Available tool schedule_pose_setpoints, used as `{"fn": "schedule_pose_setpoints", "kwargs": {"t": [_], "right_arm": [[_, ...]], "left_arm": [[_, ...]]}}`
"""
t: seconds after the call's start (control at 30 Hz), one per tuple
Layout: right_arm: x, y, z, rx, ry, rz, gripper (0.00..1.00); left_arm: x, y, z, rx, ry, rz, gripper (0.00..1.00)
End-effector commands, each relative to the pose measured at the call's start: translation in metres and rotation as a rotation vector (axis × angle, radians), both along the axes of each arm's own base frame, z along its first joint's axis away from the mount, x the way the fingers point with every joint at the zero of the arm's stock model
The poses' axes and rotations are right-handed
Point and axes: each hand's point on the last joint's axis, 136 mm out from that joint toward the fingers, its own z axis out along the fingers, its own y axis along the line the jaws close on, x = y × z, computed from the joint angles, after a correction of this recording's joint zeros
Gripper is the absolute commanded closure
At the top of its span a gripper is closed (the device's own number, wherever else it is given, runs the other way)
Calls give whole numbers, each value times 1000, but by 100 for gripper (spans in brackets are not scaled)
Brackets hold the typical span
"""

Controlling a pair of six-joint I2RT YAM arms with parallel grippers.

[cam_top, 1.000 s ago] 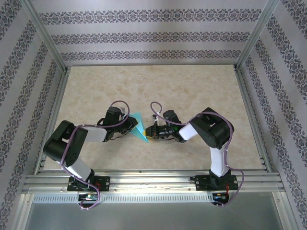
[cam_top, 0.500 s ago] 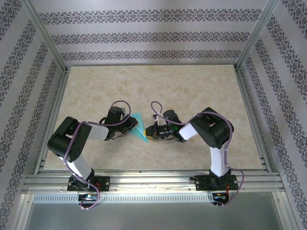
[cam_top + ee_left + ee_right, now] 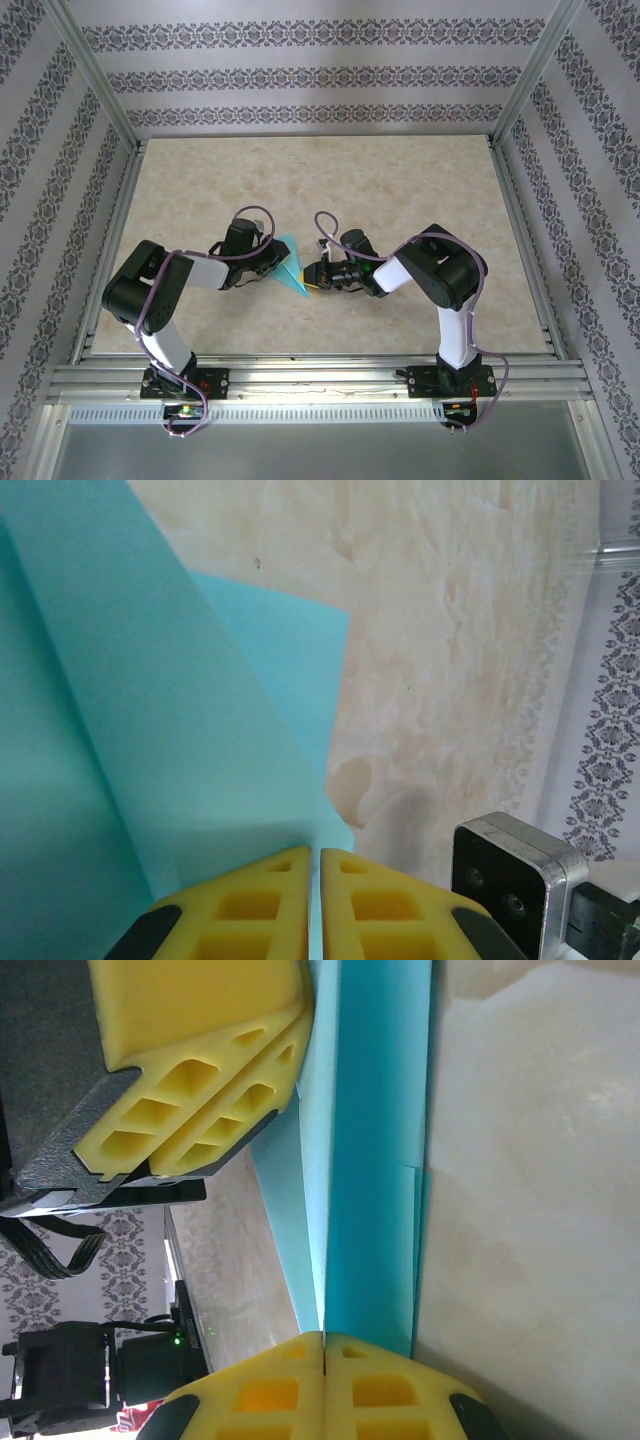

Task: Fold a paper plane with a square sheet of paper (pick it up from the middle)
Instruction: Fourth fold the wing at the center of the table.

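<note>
At the near middle, right pincer (image 3: 312, 275): pressed together on an edge of the turquoise paper (image 3: 290, 268).
Left pincer (image 3: 270, 266): pinching the opposite side (yellow pads almost meeting).
The turquoise paper: folded, between both pincers, over the tabletop (image 3: 400, 190).

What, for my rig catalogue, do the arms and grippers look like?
The left arm and right arm have black joints, white lower links and looping purple cables. The left gripper and right gripper carry yellow fingers with moulded cut-outs.
</note>
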Motion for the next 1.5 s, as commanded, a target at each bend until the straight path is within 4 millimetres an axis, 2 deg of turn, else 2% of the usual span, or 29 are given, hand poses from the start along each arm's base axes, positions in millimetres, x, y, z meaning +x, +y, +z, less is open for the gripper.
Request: {"fn": "schedule_pose_setpoints", "kwargs": {"t": [0.0,0.37,0.47,0.6,0.73,1.17,1.47], "right_arm": [[4,-9,-18,-54,25,-46,100],[4,-11,-19,-64,23,-55,100],[4,-12,-20,-71,22,-64,100],[4,-18,-23,-89,24,-98,100],[2,-25,-29,-104,42,-133,100],[0,-29,-38,-133,71,-170,100],[0,-31,-40,-143,76,-189,100]], "left_arm": [[5,-1,-3,-6,-5,-28,88],[-1,-1,-17,9,32,-44,87],[2,-2,-8,-3,0,-45,86],[6,-3,9,-17,-64,-41,76],[3,4,13,10,-87,-21,73],[9,-9,16,-26,-101,-73,74],[10,-14,1,-10,-41,-94,79]]}}
